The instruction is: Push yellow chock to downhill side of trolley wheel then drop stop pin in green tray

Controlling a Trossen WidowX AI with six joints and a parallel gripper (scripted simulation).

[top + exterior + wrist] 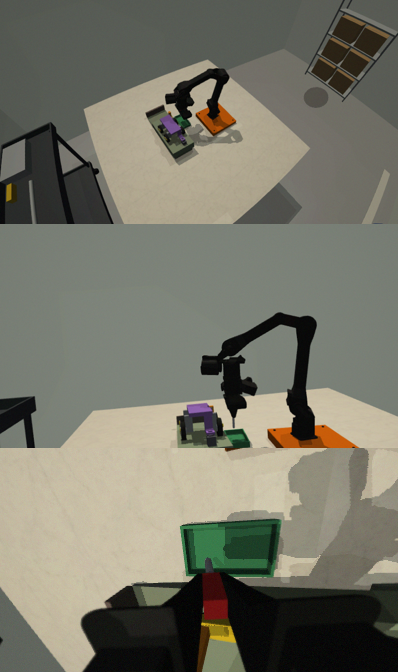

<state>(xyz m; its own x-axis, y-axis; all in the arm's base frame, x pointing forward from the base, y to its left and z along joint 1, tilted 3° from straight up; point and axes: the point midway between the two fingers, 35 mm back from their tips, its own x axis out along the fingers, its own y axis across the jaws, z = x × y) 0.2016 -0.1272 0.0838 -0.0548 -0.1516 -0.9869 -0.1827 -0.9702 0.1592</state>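
My gripper (186,115) (234,415) (210,577) is shut on the stop pin by its red head (215,598). The grey shaft (233,423) (209,566) points down, above the tray's ramp-side edge. The green tray (182,121) (236,436) (200,540) lies beside the ramp. The purple trolley (171,124) (199,409) stands on the grey-green ramp (178,148) (155,596). The chock shows its orange handle (169,113) (212,408) (203,648) and yellow body (220,631) on the ramp, at the trolley's end nearer the brown end wall. Whether it touches a wheel is hidden.
The arm's orange base plate (222,122) (334,436) stands beyond the tray from the ramp. The brown end wall (155,111) rises at one end of the ramp. A dark cart (50,156) stands off the table, and a shelf with boxes (348,30) is at the back right.
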